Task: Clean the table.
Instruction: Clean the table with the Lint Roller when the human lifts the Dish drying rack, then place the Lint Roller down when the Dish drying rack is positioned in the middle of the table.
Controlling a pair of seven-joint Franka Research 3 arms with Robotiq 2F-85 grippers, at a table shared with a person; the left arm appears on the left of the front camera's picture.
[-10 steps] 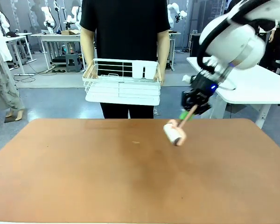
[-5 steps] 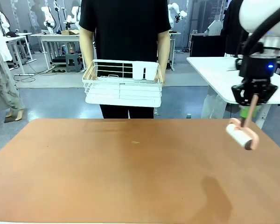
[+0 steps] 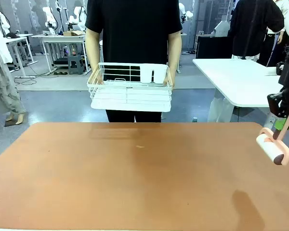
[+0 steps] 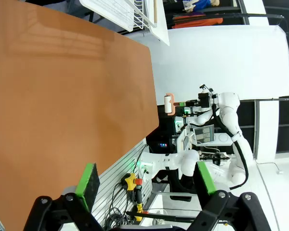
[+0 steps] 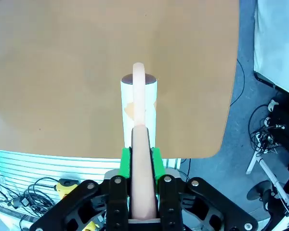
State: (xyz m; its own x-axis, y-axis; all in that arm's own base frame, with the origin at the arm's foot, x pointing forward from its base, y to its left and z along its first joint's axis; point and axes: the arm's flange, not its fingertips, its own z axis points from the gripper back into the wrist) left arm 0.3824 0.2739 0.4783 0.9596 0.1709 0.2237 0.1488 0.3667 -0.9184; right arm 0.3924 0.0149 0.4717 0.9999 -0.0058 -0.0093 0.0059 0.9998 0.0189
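The table (image 3: 111, 183) has a bare reddish-brown top with a tiny speck (image 3: 140, 147) near the far middle. At its right edge, my right gripper (image 3: 281, 123) is shut on the pink handle of a lint roller (image 3: 271, 147), whose white roll hangs above the table's right rim. In the right wrist view the roller (image 5: 138, 98) points away from the gripper (image 5: 139, 161) over the table (image 5: 62, 62). My left gripper (image 4: 147, 180) stands open with nothing between its green pads, beside the table (image 4: 53, 96). The roller (image 4: 168, 104) appears far off there.
A person stands at the far side and holds a white wire rack (image 3: 130, 86) with both hands above the floor beyond the table's far edge. A white-topped table (image 3: 236, 79) stands at the back right. Cables and equipment lie below the table's near edge.
My right arm has swung to the right with the roller, from over the table's far middle to its right edge. The person has shifted the rack slightly to the right.
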